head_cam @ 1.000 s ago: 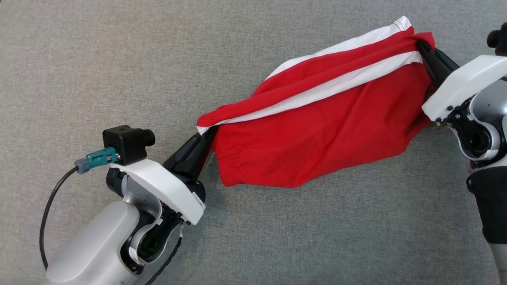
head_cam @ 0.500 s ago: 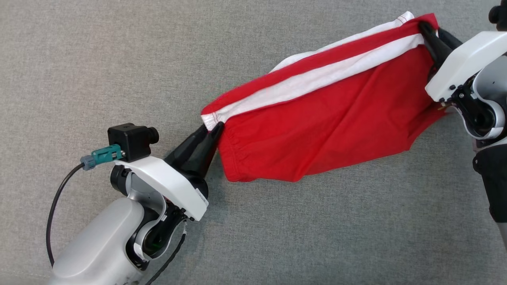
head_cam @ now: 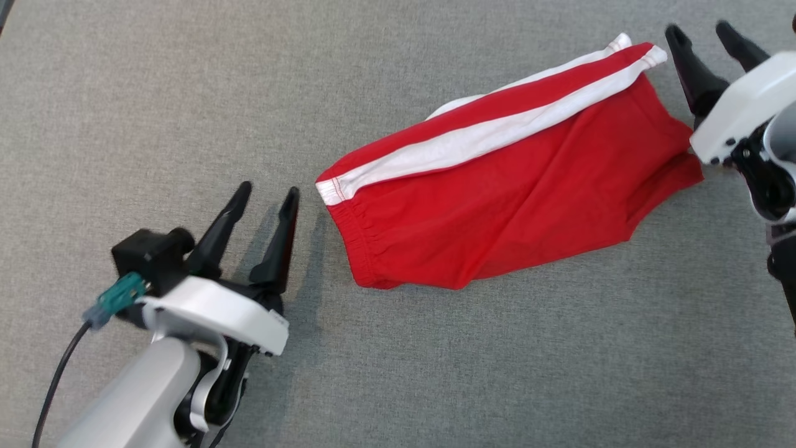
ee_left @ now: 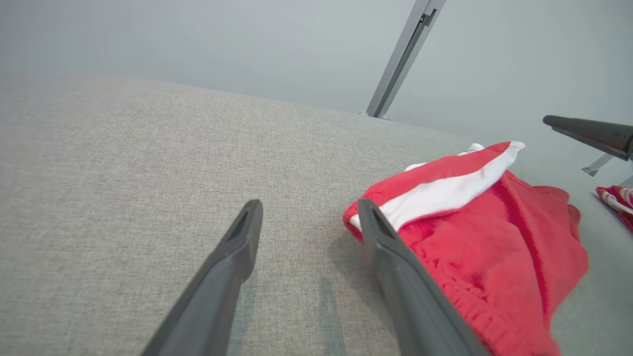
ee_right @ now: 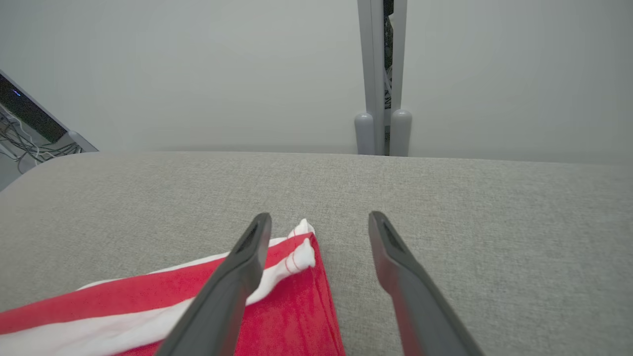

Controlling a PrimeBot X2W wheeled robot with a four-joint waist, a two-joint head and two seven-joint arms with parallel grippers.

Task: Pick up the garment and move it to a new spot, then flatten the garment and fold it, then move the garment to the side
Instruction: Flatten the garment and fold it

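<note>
The garment (head_cam: 497,186) is a pair of red shorts with white side stripes, lying folded on the grey fabric surface (head_cam: 435,373), its elastic waistband toward the left. My left gripper (head_cam: 269,191) stands open just left of the waistband corner, apart from the cloth. In the left wrist view the garment (ee_left: 474,232) lies to the right of my open left gripper (ee_left: 309,210). My right gripper (head_cam: 699,28) is open beside the garment's far right corner, holding nothing. The right wrist view shows the striped hem (ee_right: 292,257) beside the left finger of my open right gripper (ee_right: 319,217).
A pale wall with a grey metal post (ee_right: 381,79) stands behind the surface's far edge. Another red and white piece of cloth (ee_left: 615,198) shows at the right edge of the left wrist view. Cables (ee_right: 20,136) lie off the surface's left corner.
Both grippers have opened and let go of the garment, which has dropped flat onto the surface. The left gripper has drawn back to the left, the right one slightly away to the right.
</note>
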